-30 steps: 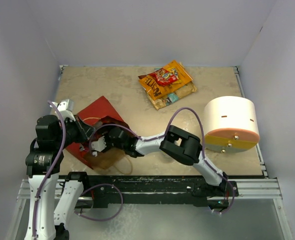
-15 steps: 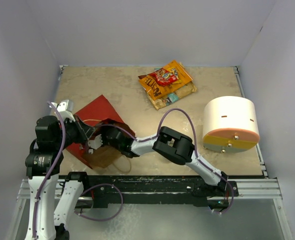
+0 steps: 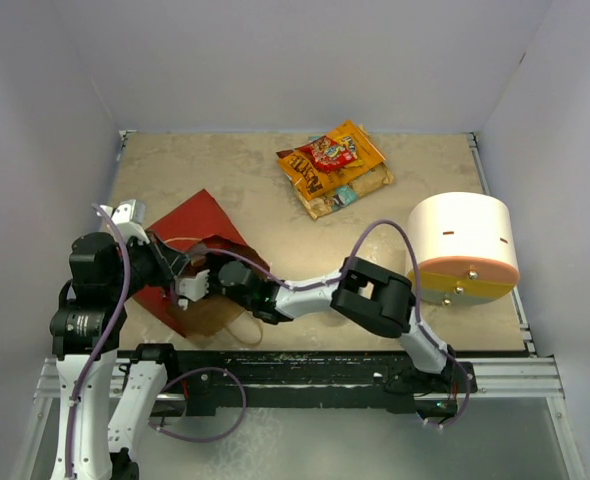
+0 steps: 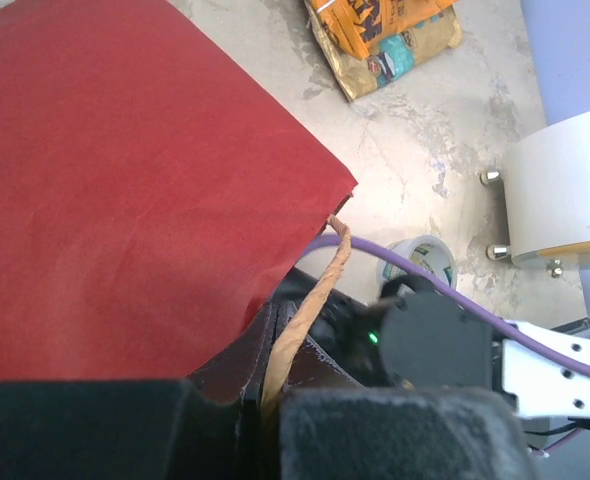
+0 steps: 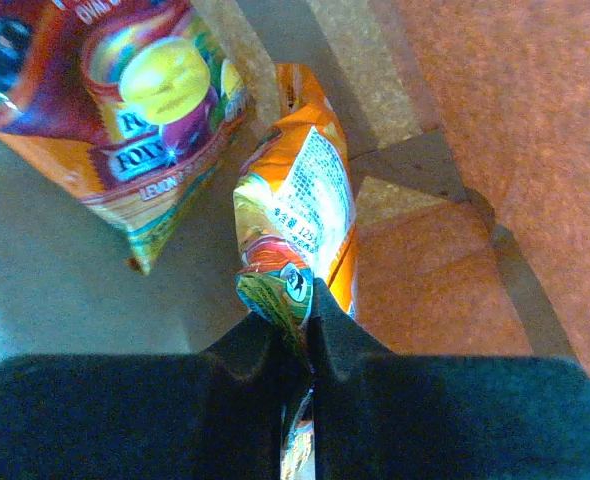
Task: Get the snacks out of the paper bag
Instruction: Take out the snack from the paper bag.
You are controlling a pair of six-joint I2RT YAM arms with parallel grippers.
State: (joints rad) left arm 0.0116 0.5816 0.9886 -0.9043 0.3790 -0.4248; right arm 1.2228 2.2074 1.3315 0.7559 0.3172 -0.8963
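2 grippers worked at the paper bag (image 3: 190, 225), which lay on its side by the near-left corner of the tabletop (image 3: 225, 160). The left gripper (image 4: 260, 390) was clenched on the bag's red edge, with a twisted loop handle (image 4: 310, 300) running between its fingers. The right gripper (image 5: 310, 330) was inside the bag's brown mouth, pinched tight on the end of a small orange packet (image 5: 300, 200). A red-yellow packet (image 5: 115, 100) lay just beside it. A tape roll (image 4: 427, 262) sat past the bag. A cream cylinder (image 3: 462, 240) stood at the right edge. Near the far edge, 1 orange-brown packet (image 3: 330, 155) lay on a golden-tan packet (image 3: 360, 190).
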